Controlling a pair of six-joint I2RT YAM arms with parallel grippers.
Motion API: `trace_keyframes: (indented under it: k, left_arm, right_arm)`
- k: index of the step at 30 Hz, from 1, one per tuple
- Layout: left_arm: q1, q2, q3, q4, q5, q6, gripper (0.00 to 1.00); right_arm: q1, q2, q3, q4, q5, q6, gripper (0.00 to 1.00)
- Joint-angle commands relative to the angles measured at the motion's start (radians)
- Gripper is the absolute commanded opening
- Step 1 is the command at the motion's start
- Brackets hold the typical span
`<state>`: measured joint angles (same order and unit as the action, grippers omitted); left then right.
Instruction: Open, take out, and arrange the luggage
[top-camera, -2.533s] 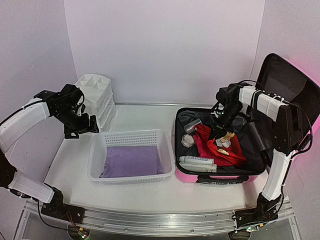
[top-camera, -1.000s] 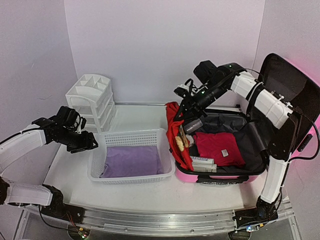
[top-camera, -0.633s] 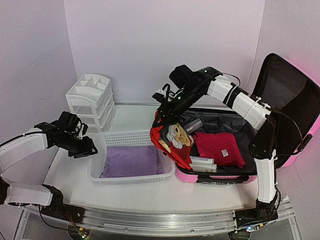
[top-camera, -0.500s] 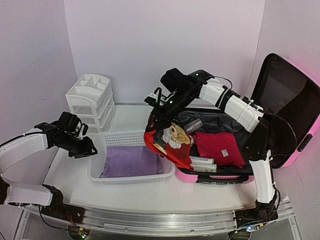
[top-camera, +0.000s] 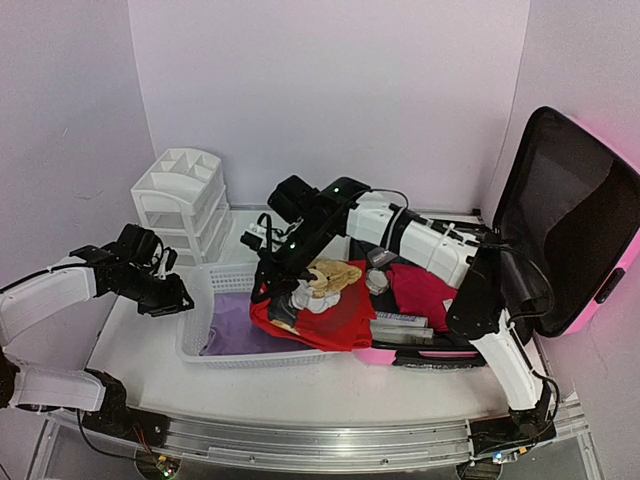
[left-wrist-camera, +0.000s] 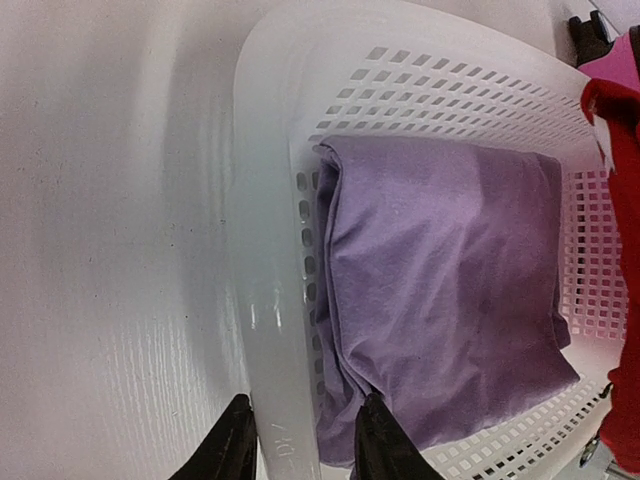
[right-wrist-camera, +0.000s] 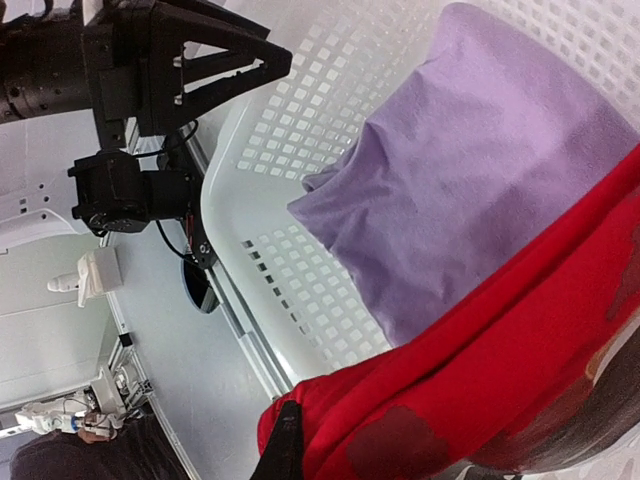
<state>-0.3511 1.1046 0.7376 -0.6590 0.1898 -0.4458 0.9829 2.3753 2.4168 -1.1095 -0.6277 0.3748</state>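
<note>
Top view: the pink luggage (top-camera: 575, 215) is shown open at the right of the desk (top-camera: 150, 350), lid raised, and a red garment (top-camera: 325, 322) is gripped by the right fingers (top-camera: 274, 288) over the white basket (top-camera: 197, 335). Left wrist view: the left fingers (left-wrist-camera: 238, 448) are spread, with the basket rim seen between them. Right wrist view: the garment is hung above a folded purple cloth (right-wrist-camera: 470, 170).
</note>
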Motion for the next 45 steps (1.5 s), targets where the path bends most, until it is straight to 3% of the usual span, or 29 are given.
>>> trace_keyframes:
  k: [1,10,27,43,45]
  left_arm:
    - [0.000,0.009,-0.002,0.058,0.051,0.002,0.34]
    - [0.000,0.015,-0.006,0.066,0.060,0.004,0.34]
    - [0.000,0.016,-0.012,0.075,0.074,0.001,0.33]
    - [0.000,0.026,-0.015,0.076,0.073,-0.001,0.32]
    - [-0.001,0.025,-0.014,0.076,0.072,-0.001,0.32]
  right_arm:
    - [0.043,0.076,0.093,0.149,-0.004,0.010,0.00]
    - [0.114,0.161,0.109,0.303,-0.051,0.024,0.00]
    - [0.148,0.275,0.195,0.307,0.088,-0.144,0.00]
    - [0.193,0.347,0.264,0.316,0.059,-0.124,0.00]
    - [0.193,0.350,0.261,0.315,0.065,-0.113,0.12]
